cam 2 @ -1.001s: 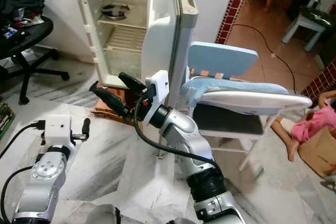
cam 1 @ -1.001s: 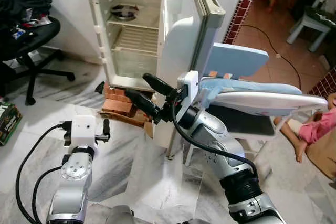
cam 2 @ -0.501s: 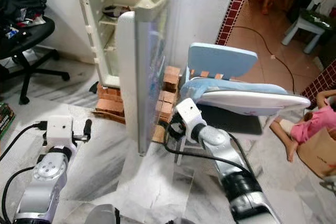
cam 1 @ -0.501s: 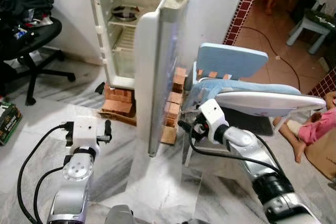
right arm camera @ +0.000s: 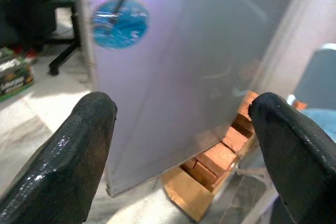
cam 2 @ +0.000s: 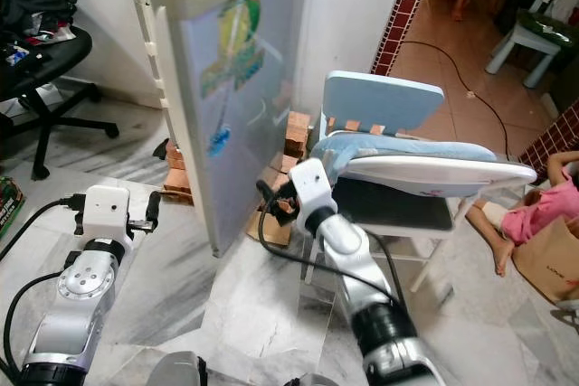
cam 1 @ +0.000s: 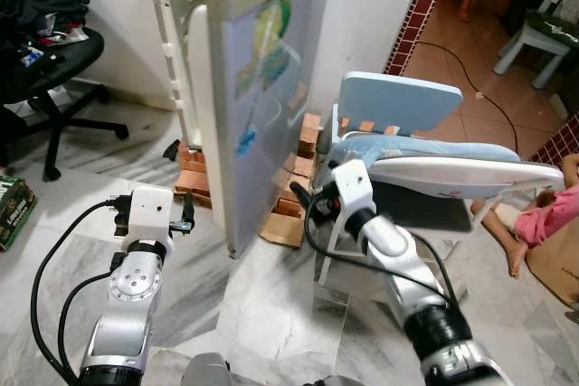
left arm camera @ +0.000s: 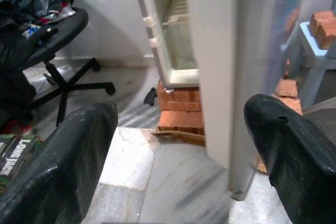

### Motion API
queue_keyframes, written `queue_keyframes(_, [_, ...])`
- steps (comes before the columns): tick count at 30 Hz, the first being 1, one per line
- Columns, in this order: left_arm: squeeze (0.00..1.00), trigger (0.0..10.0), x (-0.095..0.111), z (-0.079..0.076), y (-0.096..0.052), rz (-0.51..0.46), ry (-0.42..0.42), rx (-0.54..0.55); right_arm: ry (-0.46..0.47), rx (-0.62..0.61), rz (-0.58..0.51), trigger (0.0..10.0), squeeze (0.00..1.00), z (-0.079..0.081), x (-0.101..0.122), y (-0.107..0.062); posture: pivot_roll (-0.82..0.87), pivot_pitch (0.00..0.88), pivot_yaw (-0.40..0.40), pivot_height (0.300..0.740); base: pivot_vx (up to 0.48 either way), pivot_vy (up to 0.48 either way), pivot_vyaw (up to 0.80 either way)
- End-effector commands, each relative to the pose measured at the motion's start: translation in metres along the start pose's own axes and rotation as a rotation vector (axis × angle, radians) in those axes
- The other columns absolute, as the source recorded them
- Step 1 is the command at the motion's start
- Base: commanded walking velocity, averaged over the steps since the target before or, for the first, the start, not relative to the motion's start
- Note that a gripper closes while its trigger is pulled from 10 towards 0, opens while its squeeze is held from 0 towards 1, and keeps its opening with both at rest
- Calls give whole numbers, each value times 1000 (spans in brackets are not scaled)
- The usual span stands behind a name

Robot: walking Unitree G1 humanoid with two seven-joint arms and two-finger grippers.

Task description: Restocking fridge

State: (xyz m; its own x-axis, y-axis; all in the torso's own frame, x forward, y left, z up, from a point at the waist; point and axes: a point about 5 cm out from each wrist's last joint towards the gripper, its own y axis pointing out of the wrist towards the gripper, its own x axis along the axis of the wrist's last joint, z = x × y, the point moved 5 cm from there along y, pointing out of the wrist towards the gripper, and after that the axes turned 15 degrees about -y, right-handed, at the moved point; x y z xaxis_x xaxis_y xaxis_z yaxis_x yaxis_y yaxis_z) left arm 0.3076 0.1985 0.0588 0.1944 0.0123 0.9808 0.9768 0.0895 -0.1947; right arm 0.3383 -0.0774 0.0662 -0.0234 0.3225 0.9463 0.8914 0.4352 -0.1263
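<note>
The white fridge (cam 1: 167, 33) stands on bricks (cam 1: 288, 201) against the wall. Its door (cam 1: 262, 106) is swung about half open, its outer face with coloured stickers turned toward me. My right gripper (cam 2: 271, 202) is open, low at the door's outer face, near the bottom corner; in the right wrist view its fingers (right arm camera: 79, 145) spread wide before the door panel (right arm camera: 189, 66). My left gripper (left arm camera: 178, 150) is open and empty, held low in front of the door's free edge (left arm camera: 215, 61), with a sliver of fridge interior (left arm camera: 176, 30) visible past it.
A light blue chair (cam 1: 398, 106) carrying a white padded board (cam 1: 461, 174) stands right of the fridge, close to my right arm. A black office chair (cam 1: 45, 70) and a green box (cam 1: 11, 214) are on the left. A person in pink (cam 1: 543, 219) sits at the far right.
The fridge door has swung from wide open to about half open. My right gripper moved from the door's inner side to its outer face. The left arm has hardly moved.
</note>
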Motion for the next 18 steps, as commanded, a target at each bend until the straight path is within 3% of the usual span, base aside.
queue_keyframes(1, [0,10000,8,-5,2,-34,3,-25,17,-85,-47,10000,0,-16,10,-4,117,21,-74,740,0,0,0])
queue_keyframes(4, [0,10000,13,-13,-2,-73,1,-51,40,-192,-45,10000,0,-29,5,-15,103,26,-56,740,0,0,0])
queue_keyframes(11, [0,10000,17,-22,-2,-108,-19,-99,-7,-236,-19,10000,0,-45,1,-31,75,28,-29,740,0,0,0])
queue_keyframes(15, [0,10000,28,-25,2,-151,23,-129,11,-211,14,10000,0,-41,-6,-36,58,25,-12,740,0,0,0])
queue_keyframes(18, [0,10000,34,-27,5,-165,31,-138,3,-200,-19,10000,0,-41,2,-37,58,20,-9,740,0,0,0])
